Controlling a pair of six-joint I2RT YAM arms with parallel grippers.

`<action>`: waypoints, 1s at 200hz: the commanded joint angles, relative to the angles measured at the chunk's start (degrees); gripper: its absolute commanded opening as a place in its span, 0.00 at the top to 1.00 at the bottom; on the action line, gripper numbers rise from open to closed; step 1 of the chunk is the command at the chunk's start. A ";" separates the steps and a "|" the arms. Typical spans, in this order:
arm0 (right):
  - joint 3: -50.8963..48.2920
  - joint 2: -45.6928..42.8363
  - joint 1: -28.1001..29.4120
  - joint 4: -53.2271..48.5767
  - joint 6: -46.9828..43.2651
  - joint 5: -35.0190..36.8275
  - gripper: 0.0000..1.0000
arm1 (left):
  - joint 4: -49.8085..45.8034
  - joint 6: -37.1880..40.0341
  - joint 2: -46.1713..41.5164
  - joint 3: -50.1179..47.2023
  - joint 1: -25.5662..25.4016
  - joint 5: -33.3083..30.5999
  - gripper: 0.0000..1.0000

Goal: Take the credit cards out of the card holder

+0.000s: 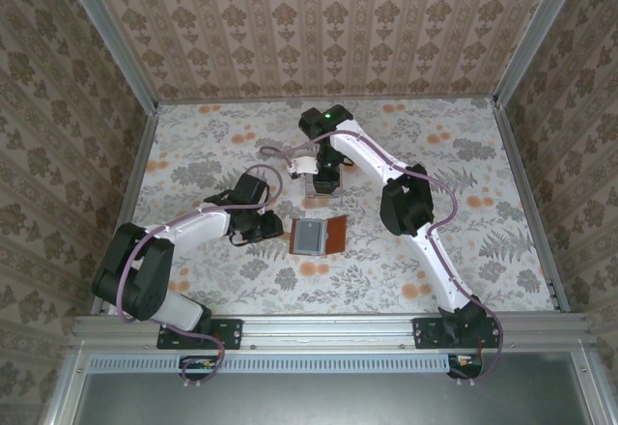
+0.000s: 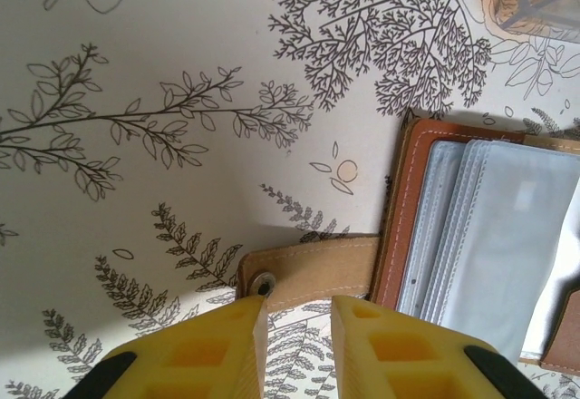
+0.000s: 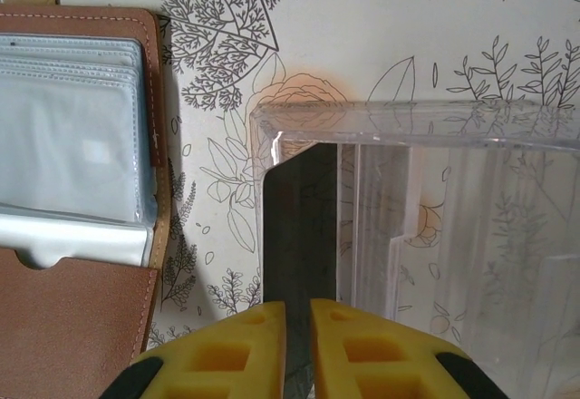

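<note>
The card holder lies open mid-table, reddish-brown leather with grey-blue pocket panels. Its tan snap strap runs across the table just past my left gripper's tips. That gripper sits left of the holder, its yellow fingers a little apart with bare table between them. My right gripper is slightly open over a dark credit card, which stands on edge inside the left end of the clear tray. Any other credit cards are hidden.
The small clear plastic tray stands just behind the card holder, under the right gripper. Patterned walls enclose the floral table on three sides. Open table lies to the left and right.
</note>
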 commanded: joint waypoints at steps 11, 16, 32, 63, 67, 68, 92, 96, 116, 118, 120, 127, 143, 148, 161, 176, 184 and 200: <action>-1.35 -2.61 0.21 -0.60 1.00 -0.24 0.81 | -0.98 -0.81 0.37 1.64 -0.43 -0.04 0.74; -1.36 -3.00 0.23 -0.60 1.07 -0.05 0.81 | -0.99 -0.73 0.43 1.71 -0.38 -0.04 0.74; -1.52 -4.16 0.32 -0.90 1.09 0.40 0.81 | -1.10 -0.63 0.43 1.88 -0.43 -0.04 0.74; -2.05 -5.02 0.88 -1.61 1.35 -0.13 0.81 | -1.07 -0.62 0.04 1.77 -0.44 -0.13 0.74; -2.24 -5.02 0.93 -1.65 1.35 -0.22 0.81 | -1.09 -0.63 0.07 1.73 -0.48 -0.13 0.74; -2.28 -5.02 0.97 -1.65 1.40 -0.25 0.81 | -1.10 -0.63 0.08 1.76 -0.46 -0.13 0.74; -3.91 -4.62 1.14 -0.71 1.70 -0.76 0.80 | -1.28 -0.63 -0.16 1.75 -0.52 -0.17 0.74; -4.25 -4.51 1.16 -0.51 1.78 -0.73 0.80 | -1.36 -0.61 -0.15 1.73 -0.52 -0.21 0.74; -5.68 -3.93 1.04 1.04 2.05 -0.59 0.80 | -1.55 -0.54 -0.40 1.53 -0.52 -0.39 0.74; -5.79 -3.89 1.03 1.11 2.06 -0.60 0.80 | -1.55 -0.54 -0.37 1.53 -0.52 -0.39 0.74; -5.87 -3.80 1.02 1.21 2.06 -0.70 0.80 | -1.48 -0.54 -0.38 1.40 -0.52 -0.41 0.74; -6.01 -3.42 1.02 1.58 2.14 -0.64 0.80 | -1.58 -0.54 -0.38 1.43 -0.51 -0.48 0.74; -6.02 -2.57 0.94 1.82 2.19 -0.65 0.80 | -1.63 -0.53 -0.31 1.38 -0.52 -0.47 0.74; -6.04 -2.27 0.95 1.90 2.20 -0.64 0.80 | -1.63 -0.50 -0.32 1.44 -0.52 -0.48 0.74; -6.05 -1.91 0.84 1.95 2.23 -0.72 0.82 | -1.72 -0.62 -0.33 1.39 -0.52 -0.57 0.74; -6.04 -1.90 0.76 2.17 2.23 -0.73 0.87 | -1.80 -0.62 -0.40 1.44 -0.48 -0.61 0.74; -5.96 -2.02 0.68 2.06 2.12 -0.79 0.90 | -1.81 -0.59 -0.36 1.50 -0.52 -0.66 0.74; -5.93 -2.52 0.59 1.69 1.77 -1.24 0.94 | -2.07 -0.62 -0.36 1.68 -0.52 -0.57 0.74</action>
